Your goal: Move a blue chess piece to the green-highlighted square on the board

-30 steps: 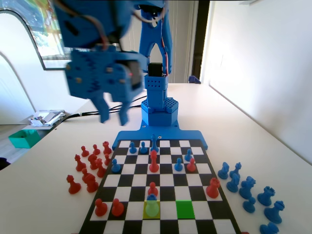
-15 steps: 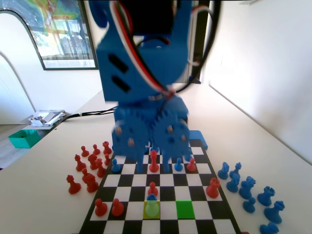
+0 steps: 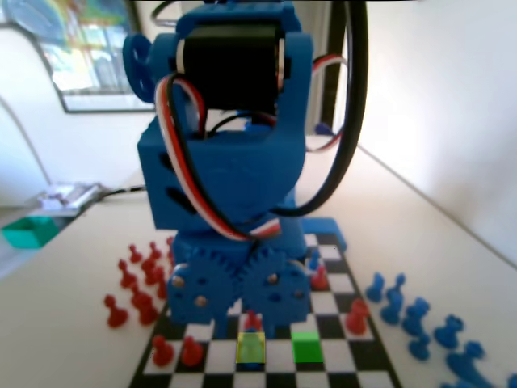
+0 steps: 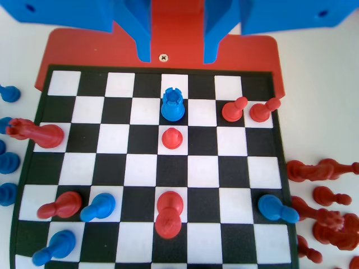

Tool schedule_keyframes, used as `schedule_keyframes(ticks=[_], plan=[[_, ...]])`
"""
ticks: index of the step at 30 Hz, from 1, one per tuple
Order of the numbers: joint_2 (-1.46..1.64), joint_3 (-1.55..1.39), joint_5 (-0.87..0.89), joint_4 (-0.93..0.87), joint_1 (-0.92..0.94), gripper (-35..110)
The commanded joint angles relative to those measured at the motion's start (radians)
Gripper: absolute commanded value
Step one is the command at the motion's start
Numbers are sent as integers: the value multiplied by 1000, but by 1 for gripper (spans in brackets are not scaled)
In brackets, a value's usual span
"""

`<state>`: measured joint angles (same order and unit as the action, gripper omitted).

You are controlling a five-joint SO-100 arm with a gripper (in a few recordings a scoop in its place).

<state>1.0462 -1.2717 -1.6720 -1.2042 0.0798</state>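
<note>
On the board [image 3: 355,368] a small blue chess piece [image 3: 252,338] stands on the paler yellow-green square. The green-highlighted square [image 3: 306,347] lies bare, two squares to its right in the fixed view. My gripper [image 3: 250,327] hangs low over these near rows, its body hiding most of the board. In the wrist view the jaws come down from the top edge, and the gripper [image 4: 178,53] is open with nothing between its fingers. The blue chess piece [image 4: 173,104] has a notched top and stands just below the gap. A red pawn [image 4: 171,138] stands right behind it.
Two red pawns [image 4: 234,109] stand to the right of the blue piece in the wrist view, and a red piece [image 4: 39,133] is at the left. Captured red pieces [image 3: 133,283] crowd the table left of the board in the fixed view, blue ones [image 3: 420,323] the right.
The arm has swung from high at the far end forward and down over the near rows. Its gripper now hangs low around the blue piece's square, and the jaws stay apart.
</note>
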Motion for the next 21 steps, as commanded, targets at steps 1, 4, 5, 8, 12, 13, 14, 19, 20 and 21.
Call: schedule_keyframes(ticks=[1, 4, 5, 8, 12, 13, 14, 19, 20, 21], plan=[[23, 48, -15, -3, 21, 15], [12, 37, -17, 11, 21, 15], [12, 28, -18, 18, 21, 15], [12, 6, -20, 35, 21, 16], [11, -15, -23, 55, 21, 16], [9, -17, -25, 55, 21, 16], [6, -18, -28, 52, 21, 16], [-11, -23, -34, 49, 21, 16], [-14, -23, -35, 49, 21, 16], [-15, -25, -37, 48, 23, 16]])
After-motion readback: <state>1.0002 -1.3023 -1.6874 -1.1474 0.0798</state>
